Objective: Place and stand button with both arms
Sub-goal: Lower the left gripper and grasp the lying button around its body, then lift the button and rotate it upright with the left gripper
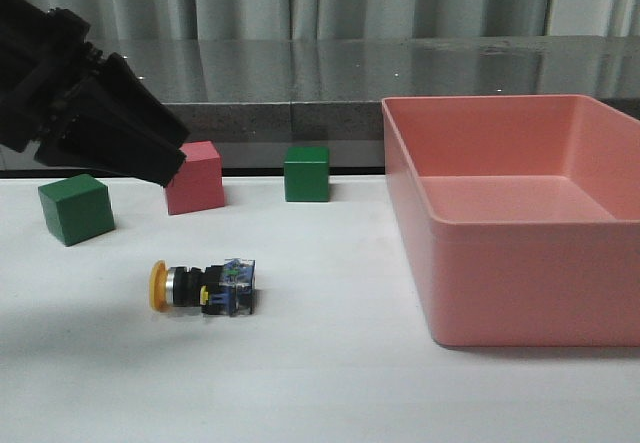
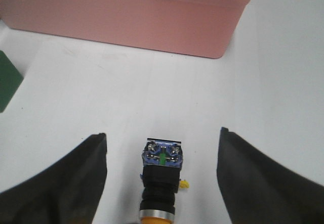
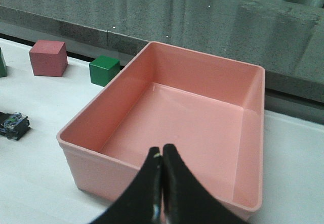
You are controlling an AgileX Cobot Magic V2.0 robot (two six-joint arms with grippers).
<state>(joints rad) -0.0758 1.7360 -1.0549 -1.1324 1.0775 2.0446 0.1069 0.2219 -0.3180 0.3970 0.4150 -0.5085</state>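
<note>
The button (image 1: 203, 287) is seen lying on its side left of the pink bin (image 1: 520, 225), its long axis centred between the spread fingers of the nearer left gripper (image 2: 162, 183). The right gripper (image 3: 162, 183) is clenched, empty, over the bin.

Left gripper (image 2: 162, 183) agape; right gripper (image 3: 162, 155) closed

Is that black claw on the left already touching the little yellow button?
Apart. In the left wrist view the button lies between the left gripper's wide-open fingers, with white table showing on both sides.
</note>
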